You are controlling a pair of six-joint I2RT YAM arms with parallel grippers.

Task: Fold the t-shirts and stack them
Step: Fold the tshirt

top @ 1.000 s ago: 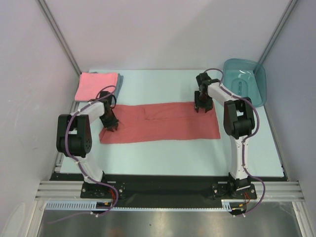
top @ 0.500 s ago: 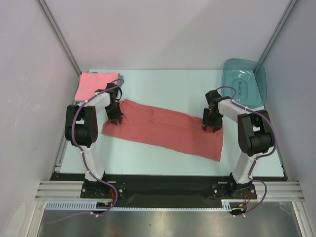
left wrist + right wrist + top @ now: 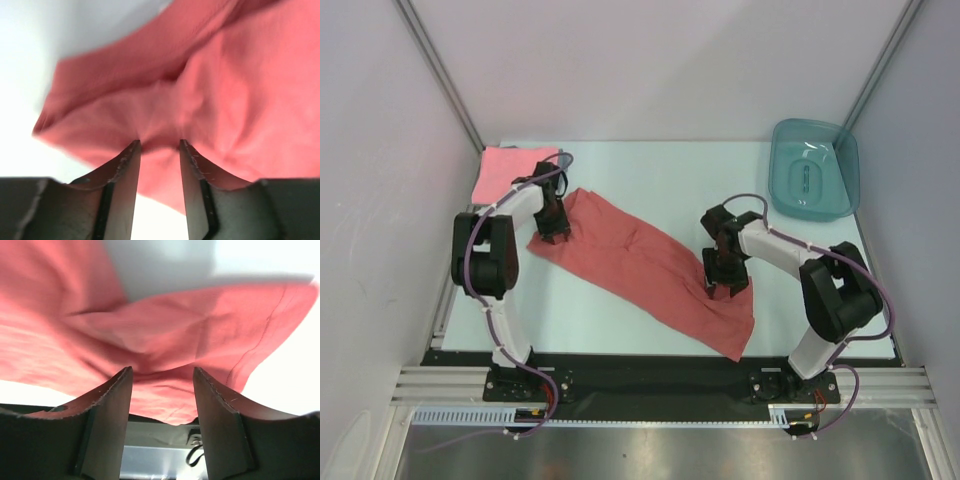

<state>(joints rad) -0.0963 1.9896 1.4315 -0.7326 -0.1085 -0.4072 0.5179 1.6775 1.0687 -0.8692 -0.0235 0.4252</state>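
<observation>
The right gripper (image 3: 728,290), jaws partly apart, is over a bunched fold of the long brick-red cotton t-shirt (image 3: 630,262), while the half-open left gripper (image 3: 556,235) straddles its far-left end, hold unclear, the shirt stretched diagonally across the pale table (image 3: 660,180).

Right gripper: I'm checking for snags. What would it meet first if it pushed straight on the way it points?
The red shirt: the right gripper has its cloth bunched under the fingers. Behind that, probably the table, though depth is unclear.
</observation>
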